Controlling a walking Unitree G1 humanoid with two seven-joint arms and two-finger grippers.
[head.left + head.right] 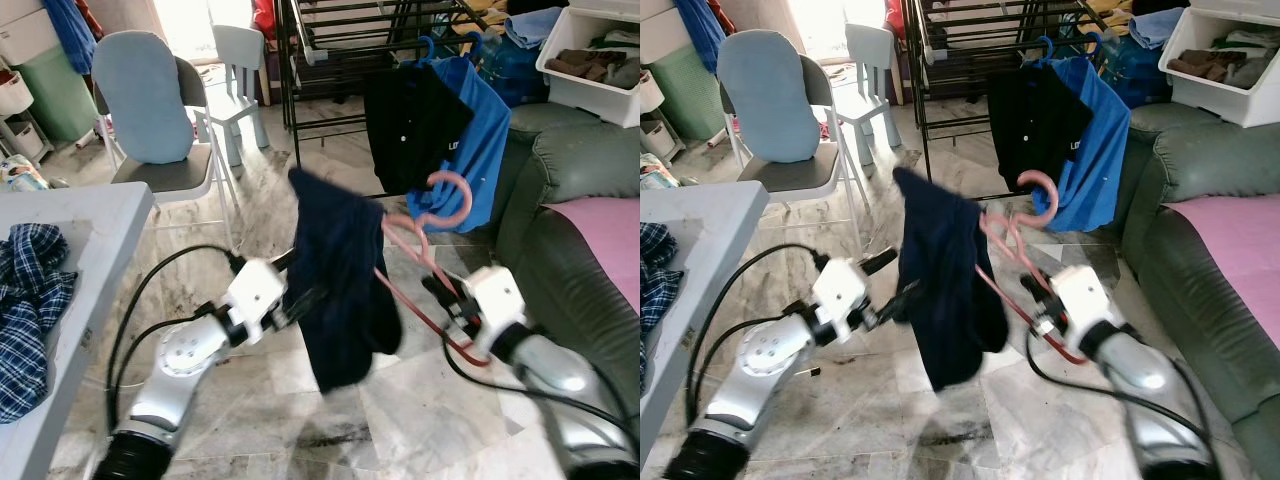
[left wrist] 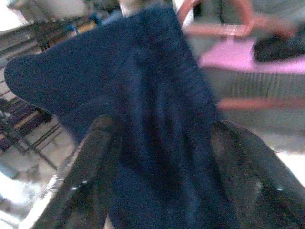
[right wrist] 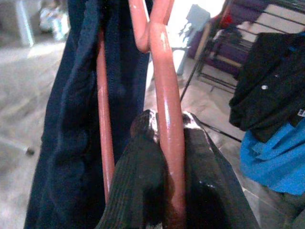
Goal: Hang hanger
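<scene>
Clamping the pink hanger (image 1: 425,262), the right gripper (image 1: 447,305) aims its hook up toward the rack (image 1: 340,50) ahead. Left gripper (image 1: 300,300) is open around the navy cloth (image 1: 340,280).

Legible text: white letters "LI" on the black shirt (image 1: 478,150) hanging on the far drying rack (image 1: 340,40), rest of the word cut off at the shirt's edge. No other text, brand or number readable
</scene>
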